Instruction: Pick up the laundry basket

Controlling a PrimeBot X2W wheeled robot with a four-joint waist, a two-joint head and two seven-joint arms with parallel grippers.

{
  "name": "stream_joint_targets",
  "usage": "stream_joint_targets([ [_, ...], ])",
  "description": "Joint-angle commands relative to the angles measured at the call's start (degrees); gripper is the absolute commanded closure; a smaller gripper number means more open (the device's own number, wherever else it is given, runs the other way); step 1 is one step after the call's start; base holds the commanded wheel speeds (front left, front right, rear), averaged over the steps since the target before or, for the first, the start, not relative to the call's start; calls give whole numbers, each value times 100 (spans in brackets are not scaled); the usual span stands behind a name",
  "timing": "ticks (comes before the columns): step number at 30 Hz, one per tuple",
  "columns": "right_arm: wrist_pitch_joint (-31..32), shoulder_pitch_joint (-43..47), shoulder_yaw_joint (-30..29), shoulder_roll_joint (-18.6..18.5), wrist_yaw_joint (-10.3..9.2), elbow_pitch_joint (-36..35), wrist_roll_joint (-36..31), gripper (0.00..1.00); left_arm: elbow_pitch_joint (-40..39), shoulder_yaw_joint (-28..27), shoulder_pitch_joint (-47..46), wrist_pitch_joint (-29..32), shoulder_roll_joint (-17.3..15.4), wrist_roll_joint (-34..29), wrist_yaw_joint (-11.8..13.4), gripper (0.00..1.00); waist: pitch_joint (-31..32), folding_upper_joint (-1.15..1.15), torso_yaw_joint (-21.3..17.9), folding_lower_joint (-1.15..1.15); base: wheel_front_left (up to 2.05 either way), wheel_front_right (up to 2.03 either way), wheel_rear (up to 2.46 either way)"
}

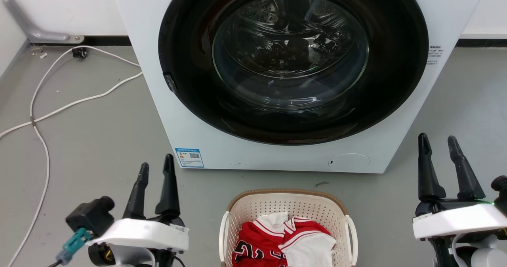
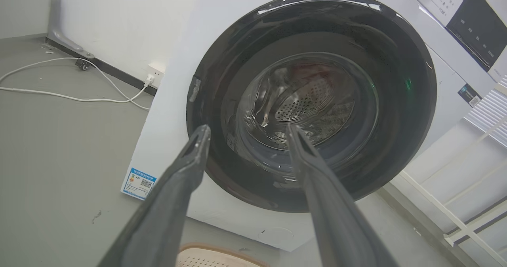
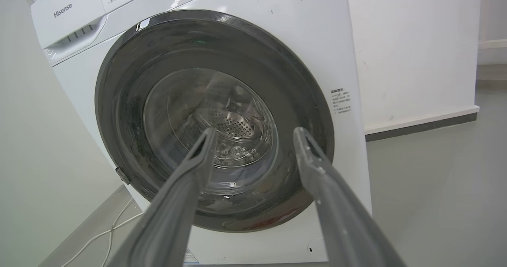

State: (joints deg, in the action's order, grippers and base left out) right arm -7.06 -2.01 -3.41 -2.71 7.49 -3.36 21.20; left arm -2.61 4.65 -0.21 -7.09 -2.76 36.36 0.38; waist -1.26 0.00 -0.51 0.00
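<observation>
Between the left gripper (image 1: pixel 157 162) and right gripper (image 1: pixel 437 137), both open and empty, the laundry basket (image 1: pixel 253 207) could tip and spill its clothes (image 1: pixel 269 239) if one side lifts first.

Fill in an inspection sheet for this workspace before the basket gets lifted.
Surface: grey floor, flat, a few scuff marks.
Job's things: laundry basket on the floor in front of the washing machine, holding red and white clothes.
Clutter: small scraps by the far-left wall.
Grippers: left gripper and right gripper both open, holding nothing, one on each side of the basket, not touching it.
Cables: white cable loops over the floor left of the machine.
Surroundings: machine door shut; white wall behind.
</observation>
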Motion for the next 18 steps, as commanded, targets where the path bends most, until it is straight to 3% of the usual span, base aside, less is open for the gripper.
stream_joint_targets([
  [1,-48,27,17,-25,0,-93,-180,0,-73,48,28,-50,-11,-218,-30,0,1,0,-2,0,0,0,0],
  [6,-125,70,56,-25,0,-49,-475,0,-98,286,14,-132,-54,-803,14,0,4,0,-19,0,0,0,0],
  [18,-301,234,69,-25,0,238,-949,0,-145,1094,-44,-302,-432,-1702,600,0,21,0,-59,0,0,0,0],
])
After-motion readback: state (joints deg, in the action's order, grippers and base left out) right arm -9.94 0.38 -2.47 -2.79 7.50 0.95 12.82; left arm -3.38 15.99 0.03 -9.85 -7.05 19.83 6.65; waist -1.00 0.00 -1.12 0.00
